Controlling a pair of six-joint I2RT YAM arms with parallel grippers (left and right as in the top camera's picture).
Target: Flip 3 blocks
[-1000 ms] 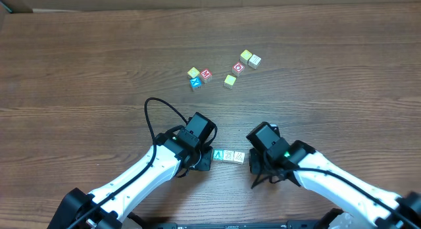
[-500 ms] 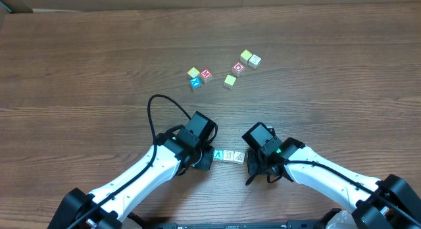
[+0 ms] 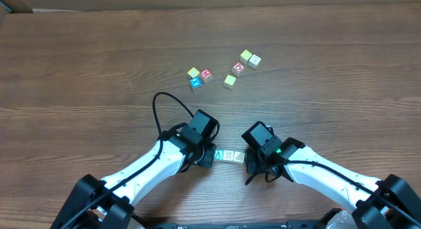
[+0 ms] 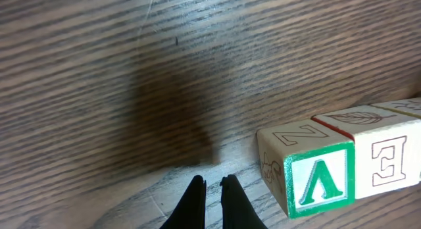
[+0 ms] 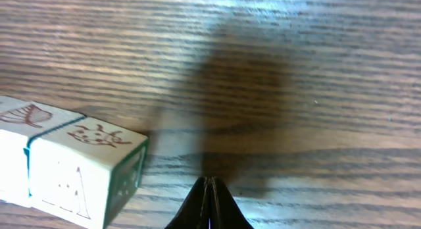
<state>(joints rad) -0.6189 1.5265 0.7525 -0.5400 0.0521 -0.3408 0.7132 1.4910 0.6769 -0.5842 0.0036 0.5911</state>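
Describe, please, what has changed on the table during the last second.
The right fingers moved slightly left, closer to the row of three blocks. The left fingers shifted slightly farther back, near the row's other end. Nothing was taken hold of or let go; both pairs are shut and empty. The row and the scattered cubes farther back stayed in place.

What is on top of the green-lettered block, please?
Nothing rests on the green-lettered block; its lettered top shows. Its underside, against the table, is hidden.
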